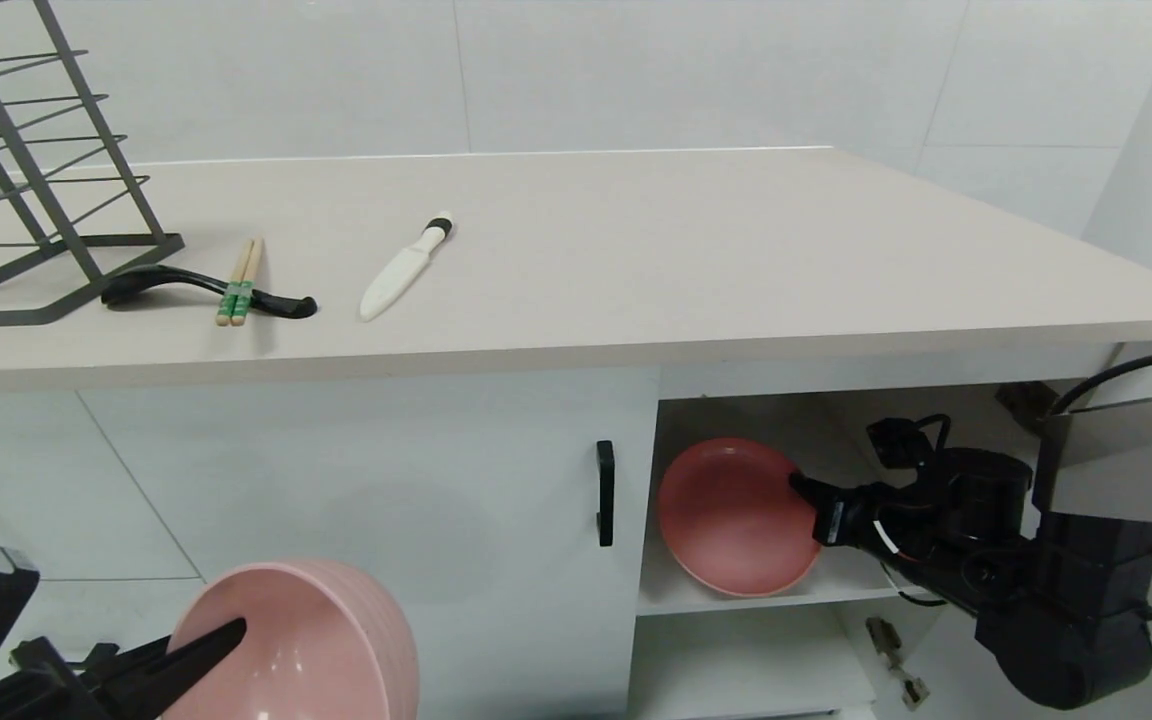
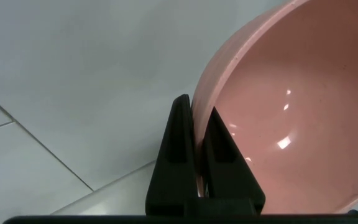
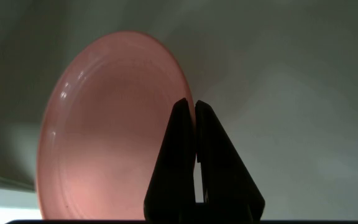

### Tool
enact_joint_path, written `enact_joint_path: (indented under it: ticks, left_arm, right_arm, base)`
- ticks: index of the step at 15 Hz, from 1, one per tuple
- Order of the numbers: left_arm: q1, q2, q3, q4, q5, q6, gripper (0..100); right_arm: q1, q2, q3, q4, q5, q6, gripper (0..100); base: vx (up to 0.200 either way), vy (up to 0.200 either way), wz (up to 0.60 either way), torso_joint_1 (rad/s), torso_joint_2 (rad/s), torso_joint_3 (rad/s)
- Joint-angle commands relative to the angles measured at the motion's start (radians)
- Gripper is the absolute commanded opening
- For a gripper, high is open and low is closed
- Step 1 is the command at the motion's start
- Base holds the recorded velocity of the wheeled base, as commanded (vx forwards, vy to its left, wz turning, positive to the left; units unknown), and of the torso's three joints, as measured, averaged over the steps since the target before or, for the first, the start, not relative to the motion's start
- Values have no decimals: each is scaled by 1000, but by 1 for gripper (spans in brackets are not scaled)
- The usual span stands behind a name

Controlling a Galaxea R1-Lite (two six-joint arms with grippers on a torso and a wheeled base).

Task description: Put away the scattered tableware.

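Left jaws clenched on bowl [image 1: 316, 640] rim | right jaws clenched on plate [image 1: 736, 515] edge, plate tilted in cabinet [image 1: 716, 415] | risk: thin pinch could slip, plate might drop.

The head camera looks forward and down over the pale countertop [image 1: 636, 250]. Wrist cameras sit close behind the left gripper [image 2: 194, 102], facing the glossy pink bowl [image 2: 291, 112], and the right gripper [image 3: 194, 106], facing the round salmon-pink plate [image 3: 110, 124]; the head view shares both.
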Motion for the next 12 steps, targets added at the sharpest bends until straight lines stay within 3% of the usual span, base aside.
enact_joint_path:
  ticks: [1,12]
  left_arm:
    - [-15,-23,0,1,-1,-1,0]
    - [-15,-20,0,1,1,-2,0]
  right_arm:
    - [2,29,-10,-1,1,0,0]
    - [-16,166,-122,-1,-5,12,0]
  base:
    - [0,0,0,0,0,0]
    - [0,0,0,0,0,0]
